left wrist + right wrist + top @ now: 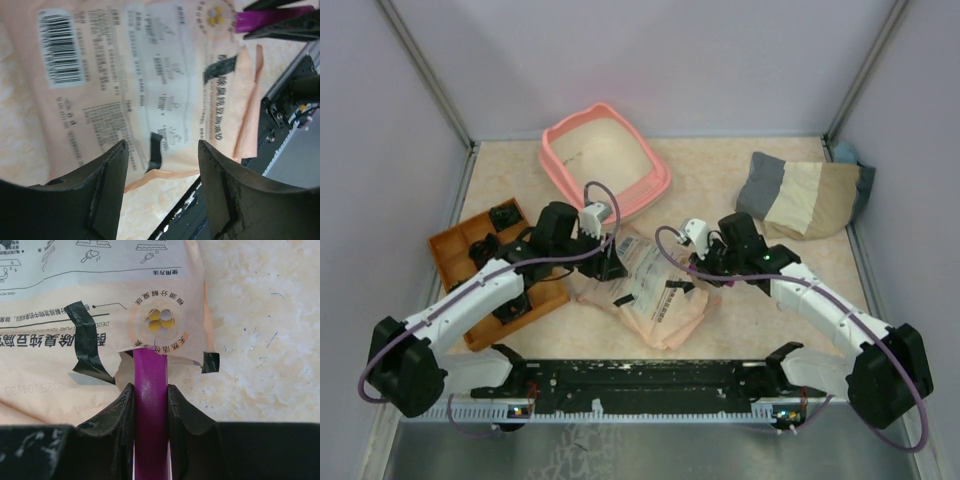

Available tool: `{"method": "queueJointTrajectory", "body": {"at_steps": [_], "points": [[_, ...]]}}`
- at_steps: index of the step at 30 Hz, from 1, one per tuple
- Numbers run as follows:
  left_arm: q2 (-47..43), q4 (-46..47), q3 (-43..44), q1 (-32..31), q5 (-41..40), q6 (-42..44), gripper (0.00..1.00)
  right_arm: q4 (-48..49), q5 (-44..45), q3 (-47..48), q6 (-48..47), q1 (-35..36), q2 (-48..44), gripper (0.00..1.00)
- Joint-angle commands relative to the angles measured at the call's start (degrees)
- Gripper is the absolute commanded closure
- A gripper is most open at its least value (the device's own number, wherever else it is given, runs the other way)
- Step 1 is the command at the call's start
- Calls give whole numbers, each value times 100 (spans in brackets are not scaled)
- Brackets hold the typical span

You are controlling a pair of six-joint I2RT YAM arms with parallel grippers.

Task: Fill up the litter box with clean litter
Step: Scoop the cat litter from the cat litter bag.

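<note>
The salmon-pink litter box [570, 160] stands at the back of the table, and its inside looks bare. The clean litter is hidden. In front of it lies a beige printed paper bag [655, 290] [140, 75] [60, 300]. My right gripper [698, 262] [150, 395] is shut on the handle of a magenta scoop [149, 375] [265, 21], whose head is tucked into the bag's torn mouth. My left gripper [611, 264] [162, 150] is open well above the left part of the bag, with nothing between its fingers [107, 190].
An orange compartmented tray [455, 248] with black parts sits under the left arm. A grey and beige cloth bag [805, 195] lies at the back right. A black rail [640, 375] runs along the near edge. Walls close in the table on three sides.
</note>
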Motion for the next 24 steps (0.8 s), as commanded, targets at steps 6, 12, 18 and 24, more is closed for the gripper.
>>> {"method": "queueJointTrajectory", "body": {"at_steps": [6, 12, 18, 24], "points": [[-332, 1209, -384, -1651, -759, 19, 38, 311, -147, -205, 390, -97, -690, 100], [-597, 1988, -946, -3123, -2294, 718, 35, 641, -135, -333, 616, -133, -742, 100], [-319, 2803, -1269, -4829, -4052, 1627, 32, 826, -404, -352, 750, -237, -672, 100], [779, 2828, -667, -5886, -5403, 2429, 31, 823, -506, -346, 757, -358, -698, 100]]}}
